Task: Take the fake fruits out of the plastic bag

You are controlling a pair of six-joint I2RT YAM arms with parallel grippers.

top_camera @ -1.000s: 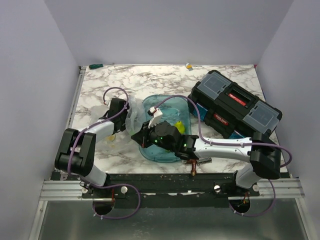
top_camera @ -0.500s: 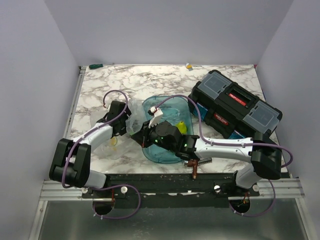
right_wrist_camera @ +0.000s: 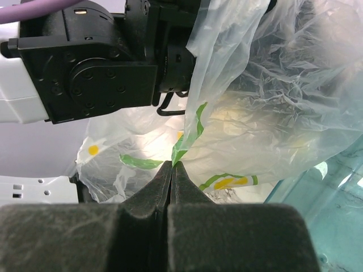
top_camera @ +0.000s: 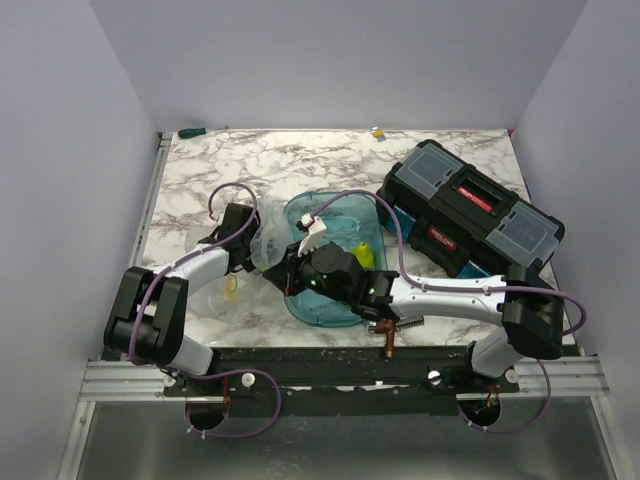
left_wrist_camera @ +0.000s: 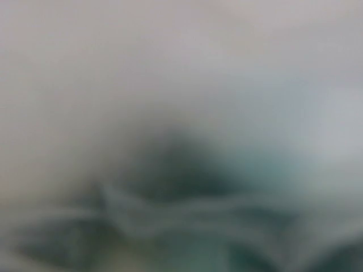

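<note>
Right jaws: were seen shut in the right wrist view. A fold of thin film with a green printed stripe was pinched at the tips of the right gripper [right_wrist_camera: 172, 168].
Left jaws: their state could not be told. The left wrist view was blurred out entirely, probably by film lying against the lens. From above, the left gripper [top_camera: 247, 250] was seen pressed into the bag's left side.
Plastic bag [right_wrist_camera: 272, 102]: was held up off the table between the two grippers, beside the tray's left rim. The grip from both sides was judged to be meant for spreading the film so the contents could be freed.
Fake fruits: a pale yellow shape [right_wrist_camera: 238, 122] was made out through the film, inside the bag. A small yellow shape [top_camera: 231, 287] lay in or on the bag by the left arm, and a yellow-green fruit [top_camera: 360, 254] looked to lie in the tray.
Teal tray [top_camera: 322, 316]: was placed just beside the bag, and was judged a likely landing place.
Progress: was judged partial, with at least one fruit yet to be taken out.
Risk: the thin film could be torn, or could slip from the pinch.
Outskirts: a black toolbox [top_camera: 470, 215] was set at the right, well apart from the bag.
</note>
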